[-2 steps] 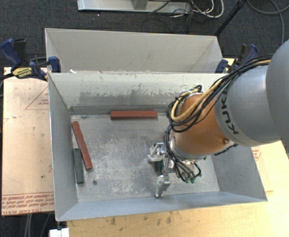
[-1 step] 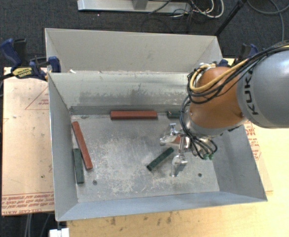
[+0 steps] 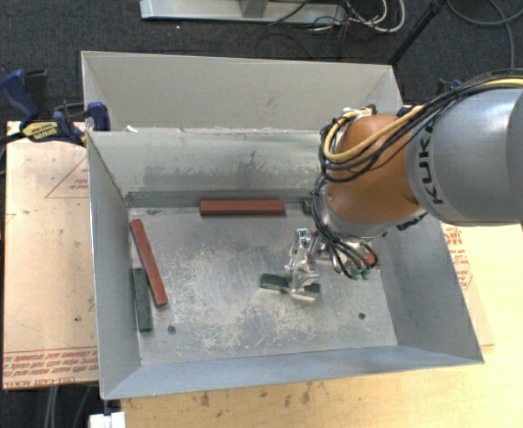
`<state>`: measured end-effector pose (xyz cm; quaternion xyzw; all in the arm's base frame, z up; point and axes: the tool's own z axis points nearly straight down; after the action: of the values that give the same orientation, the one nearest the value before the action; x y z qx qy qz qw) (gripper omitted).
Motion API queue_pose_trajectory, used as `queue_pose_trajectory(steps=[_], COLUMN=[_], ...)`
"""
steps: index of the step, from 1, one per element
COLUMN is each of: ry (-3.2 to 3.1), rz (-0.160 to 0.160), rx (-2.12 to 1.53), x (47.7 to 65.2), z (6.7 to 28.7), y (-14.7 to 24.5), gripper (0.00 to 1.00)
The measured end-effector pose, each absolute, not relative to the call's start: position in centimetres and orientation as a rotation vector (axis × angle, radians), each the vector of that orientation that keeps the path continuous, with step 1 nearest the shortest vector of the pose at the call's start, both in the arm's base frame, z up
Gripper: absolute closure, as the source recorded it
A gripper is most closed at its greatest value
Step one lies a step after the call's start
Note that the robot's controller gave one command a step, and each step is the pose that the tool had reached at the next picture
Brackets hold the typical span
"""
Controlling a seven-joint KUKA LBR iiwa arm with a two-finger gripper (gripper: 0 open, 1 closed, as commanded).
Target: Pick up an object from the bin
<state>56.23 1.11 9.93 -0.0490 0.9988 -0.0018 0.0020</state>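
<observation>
You have even, fairly bright light from overhead: the bin's (image 3: pixel 244 87) back wall reads pale and its floor carries a dull, patchy sheen with no hard glare. A soft shadow lies on the floor under the arm (image 3: pixel 476 159). The orange cover (image 3: pixel 369 172) shows a small glossy highlight.
</observation>
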Motion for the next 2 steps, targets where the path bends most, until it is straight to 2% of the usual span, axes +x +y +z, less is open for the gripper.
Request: queue_pose_trajectory(steps=[1,2], ry=[3.133,3.135], rz=[0.002,0.002], rx=[-0.151,-0.15], x=[56.03,55.95], z=[9.42,9.35], y=[1.31,1.31], gripper=[0.0,0.0])
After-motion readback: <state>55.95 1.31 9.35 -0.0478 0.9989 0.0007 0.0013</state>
